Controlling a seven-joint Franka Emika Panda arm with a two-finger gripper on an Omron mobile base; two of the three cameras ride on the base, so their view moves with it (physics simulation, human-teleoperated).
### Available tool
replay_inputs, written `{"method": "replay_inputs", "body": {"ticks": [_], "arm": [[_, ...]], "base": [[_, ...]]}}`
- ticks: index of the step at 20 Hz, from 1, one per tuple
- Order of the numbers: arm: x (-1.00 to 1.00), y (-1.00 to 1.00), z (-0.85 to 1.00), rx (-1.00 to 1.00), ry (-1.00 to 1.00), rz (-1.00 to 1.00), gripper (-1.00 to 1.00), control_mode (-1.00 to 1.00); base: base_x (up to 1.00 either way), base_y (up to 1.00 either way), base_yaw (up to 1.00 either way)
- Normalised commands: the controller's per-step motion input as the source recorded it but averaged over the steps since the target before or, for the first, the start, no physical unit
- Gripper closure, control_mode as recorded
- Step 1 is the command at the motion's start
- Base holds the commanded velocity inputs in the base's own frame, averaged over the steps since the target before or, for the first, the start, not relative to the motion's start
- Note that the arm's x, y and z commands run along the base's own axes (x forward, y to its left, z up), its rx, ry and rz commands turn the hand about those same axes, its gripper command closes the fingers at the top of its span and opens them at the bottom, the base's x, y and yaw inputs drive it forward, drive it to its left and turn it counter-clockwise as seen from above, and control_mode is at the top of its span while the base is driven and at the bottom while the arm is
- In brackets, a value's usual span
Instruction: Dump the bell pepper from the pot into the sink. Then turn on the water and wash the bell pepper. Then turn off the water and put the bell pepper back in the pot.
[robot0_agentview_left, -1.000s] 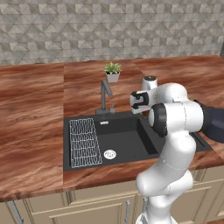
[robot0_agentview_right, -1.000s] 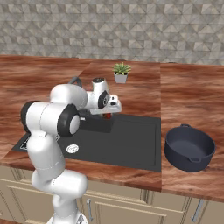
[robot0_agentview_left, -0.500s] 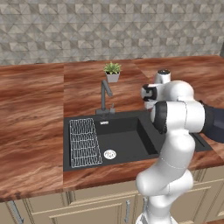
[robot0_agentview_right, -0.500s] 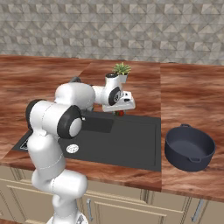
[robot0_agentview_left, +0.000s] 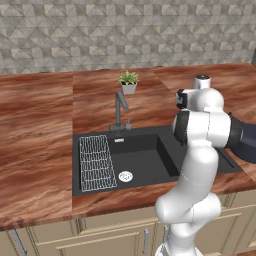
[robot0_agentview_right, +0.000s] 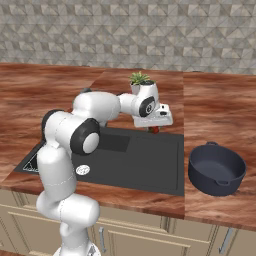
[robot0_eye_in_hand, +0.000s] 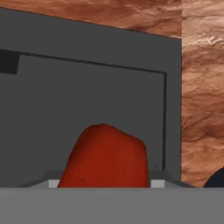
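Bell pepper (robot0_eye_in_hand: 104, 157) sits gripped in the hand (robot0_agentview_right: 155, 129) above the sink (robot0_agentview_right: 150, 170) (right base view adds the pot (robot0_agentview_right: 217, 170)).

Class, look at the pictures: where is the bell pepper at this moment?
The bell pepper sits in the gripper, raised above the back right corner of the sink, left of the pot; the hand view shows it red and close.

The small red lumpy bell pepper (robot0_agentview_right: 155, 130) is hanging above the far right corner of the black rectangular recessed sink (robot0_agentview_right: 150, 170). The dark navy-blue round pot (robot0_agentview_right: 216, 169) is sitting upright and empty on the wooden counter just right of the sink.
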Motion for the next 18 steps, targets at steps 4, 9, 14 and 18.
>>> {"method": "replay_inputs", "body": {"ticks": [4, 9, 14, 18], "arm": [[-0.23, -0.75, 0.0, 0.0, 0.07, -0.08, 1.0, -1.0], [-0.28, -0.63, 0.0, 0.0, 0.01, -0.06, 1.0, -1.0], [-0.15, -0.6, 0.0, 0.0, 0.01, -0.04, 1.0, -1.0], [-0.03, -0.58, -0.03, 0.0, 0.03, -0.04, 1.0, -1.0]], "base": [[0.0, 0.0, 0.0], [0.0, 0.0, 0.0], [0.0, 0.0, 0.0], [0.0, 0.0, 0.0]]}}
